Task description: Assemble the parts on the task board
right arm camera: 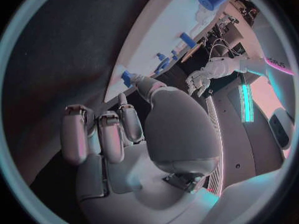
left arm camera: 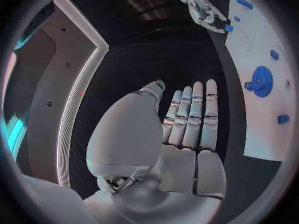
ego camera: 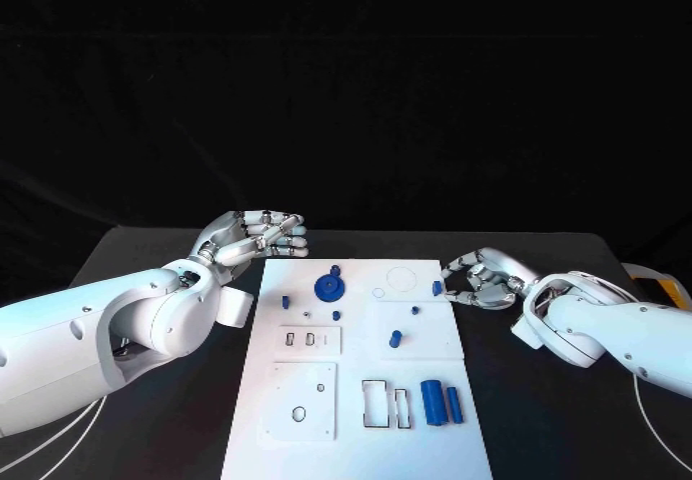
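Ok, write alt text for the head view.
A white board lies lengthwise on a black table, carrying small blue parts including a gear and two cylinders. The left hand hovers at its far left corner; the right hand reaches for a blue peg at its right edge.

Dim, dark surroundings; bright white task board [ego camera: 361,400]; wrist views bend edges strongly.

- A black table [ego camera: 555,420] is being seen spreading out under everything, its far edge being swallowed by the dark backdrop.
- A yellow-edged object [ego camera: 661,283] is being glimpsed at the table's right rim, partly cut off; what it is cannot be told.
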Motion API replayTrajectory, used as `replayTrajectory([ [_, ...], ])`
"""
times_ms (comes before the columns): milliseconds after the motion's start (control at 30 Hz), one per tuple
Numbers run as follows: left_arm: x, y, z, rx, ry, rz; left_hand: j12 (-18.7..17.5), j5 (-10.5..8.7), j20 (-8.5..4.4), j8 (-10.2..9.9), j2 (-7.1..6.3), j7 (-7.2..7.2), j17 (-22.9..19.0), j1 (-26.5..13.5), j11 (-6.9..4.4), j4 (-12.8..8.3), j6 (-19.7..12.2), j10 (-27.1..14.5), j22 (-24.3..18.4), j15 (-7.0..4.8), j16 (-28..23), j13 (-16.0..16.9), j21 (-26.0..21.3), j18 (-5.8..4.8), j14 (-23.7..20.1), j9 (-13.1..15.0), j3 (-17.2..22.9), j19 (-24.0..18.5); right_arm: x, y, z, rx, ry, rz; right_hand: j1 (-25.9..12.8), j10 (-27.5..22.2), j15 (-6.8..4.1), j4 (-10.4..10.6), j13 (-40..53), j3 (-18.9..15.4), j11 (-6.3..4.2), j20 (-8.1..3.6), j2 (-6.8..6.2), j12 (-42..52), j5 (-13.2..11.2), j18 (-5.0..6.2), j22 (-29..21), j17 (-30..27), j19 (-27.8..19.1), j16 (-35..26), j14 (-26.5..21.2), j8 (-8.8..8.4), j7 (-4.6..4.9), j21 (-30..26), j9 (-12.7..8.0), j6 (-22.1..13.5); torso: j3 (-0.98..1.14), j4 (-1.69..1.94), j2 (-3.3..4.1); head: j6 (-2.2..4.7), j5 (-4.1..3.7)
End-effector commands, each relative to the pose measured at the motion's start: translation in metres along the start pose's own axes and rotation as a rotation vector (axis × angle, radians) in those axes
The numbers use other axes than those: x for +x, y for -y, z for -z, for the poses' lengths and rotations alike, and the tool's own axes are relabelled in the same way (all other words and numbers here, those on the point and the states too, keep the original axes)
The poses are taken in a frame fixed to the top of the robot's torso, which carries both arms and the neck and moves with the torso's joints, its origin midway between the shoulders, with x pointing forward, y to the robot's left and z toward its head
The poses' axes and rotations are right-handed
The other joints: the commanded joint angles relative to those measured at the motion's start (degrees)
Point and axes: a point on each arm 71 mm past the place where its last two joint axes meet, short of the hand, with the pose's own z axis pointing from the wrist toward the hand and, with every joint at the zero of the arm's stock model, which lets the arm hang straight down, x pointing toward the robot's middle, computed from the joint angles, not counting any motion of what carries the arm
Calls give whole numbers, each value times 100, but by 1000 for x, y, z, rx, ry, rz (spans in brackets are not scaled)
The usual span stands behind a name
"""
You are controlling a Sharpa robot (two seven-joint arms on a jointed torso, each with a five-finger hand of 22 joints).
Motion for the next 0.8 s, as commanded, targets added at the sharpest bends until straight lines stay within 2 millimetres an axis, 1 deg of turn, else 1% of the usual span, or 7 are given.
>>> replayTrajectory([
  [33,2,1,0,9,-19,8,-18,-23,18,-22,-8,54,10,-48,18,0,-52,18,-6,11,-19,7,-32,115,-46,7,42,-39,3,-1,-1,-2,-3,18,40,22,23,-37,202,4,33,35,-7,-13,6,-19,549,1258,-23,6,540,-37,-3,-30,-8,-55,7,2,4,-8,7],
  [167,2,1,-1,9,-19,8,-20,-23,20,-19,-17,43,23,-44,10,-6,-46,33,-10,8,-25,10,-32,116,-48,10,51,-40,7,-2,-4,-4,-5,19,47,30,26,-40,211,10,35,38,11,-5,-2,-19,552,1264,-21,8,542,-35,-1,-28,-6,-50,3,0,-1,-24,21],
  [367,2,1,-1,8,-17,7,-20,-23,20,-19,-17,43,23,-44,10,-6,-46,33,-10,8,-25,10,-32,116,-48,10,51,-40,9,-2,-5,-3,4,20,38,59,32,-27,241,25,38,49,78,22,-21,-24,573,1276,-3,11,545,-9,1,-11,9,4,1,8,2,-14,31],
  [433,2,1,-1,8,-17,7,-20,-23,20,-19,-17,43,23,-44,10,-6,-46,33,-10,8,-25,10,-32,116,-48,10,51,-40,9,-2,-6,-3,7,20,37,71,32,-26,255,27,38,50,88,34,-24,-25,579,1278,1,11,545,-4,0,-6,12,16,0,2,-1,-16,37],
  [500,2,1,-1,7,-17,7,-20,-23,20,-19,-17,43,23,-44,10,-6,-46,33,-10,8,-25,10,-32,116,-48,10,51,-40,9,-2,-6,-2,10,20,33,82,32,-23,265,32,36,52,108,43,-28,-26,583,1286,5,13,547,7,-2,-3,17,40,1,0,-1,-25,30],
  [633,2,1,-1,6,-18,7,-20,-23,20,-19,-17,43,23,-44,10,-6,-46,33,-10,8,-25,10,-32,116,-48,10,51,-40,9,-2,-7,-3,19,20,29,105,26,-20,288,54,27,52,160,65,-33,-27,592,1288,13,14,547,43,-12,2,34,122,3,4,3,-7,19],
  [800,2,1,-1,6,-17,7,-20,-23,20,-19,-17,43,23,-44,10,-6,-46,33,-10,8,-25,10,-32,116,-48,10,51,-40,9,-2,-7,-4,23,19,27,151,6,-24,335,96,-1,40,225,106,-83,-28,604,1298,22,17,550,101,-47,7,56,273,5,-5,-2,0,64],
])
